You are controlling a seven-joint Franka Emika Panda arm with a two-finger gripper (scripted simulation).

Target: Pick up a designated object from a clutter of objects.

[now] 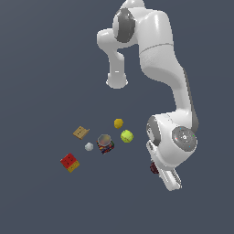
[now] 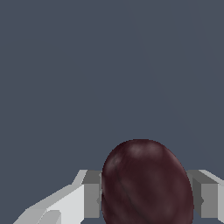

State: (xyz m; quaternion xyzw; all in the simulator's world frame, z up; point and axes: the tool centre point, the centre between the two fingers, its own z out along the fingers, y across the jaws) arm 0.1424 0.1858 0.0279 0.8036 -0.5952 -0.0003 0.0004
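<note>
The Panda arm (image 1: 169, 68) bends down over the desk (image 1: 45, 68), its wrist at about four o'clock from the can (image 1: 105, 144). The maroon ball (image 2: 146, 183) sits between the fingers (image 2: 89, 199), which flank it closely on both sides. The reach looks done; the jaws appear closed on the ball. The yellow-green ball (image 1: 127, 135), orange ball (image 1: 118, 123) and cube (image 1: 70, 162) lie apart.

Arm (image 1: 169, 82) folded low, wrist down, jaws closed on the maroon ball (image 2: 146, 183).
</note>
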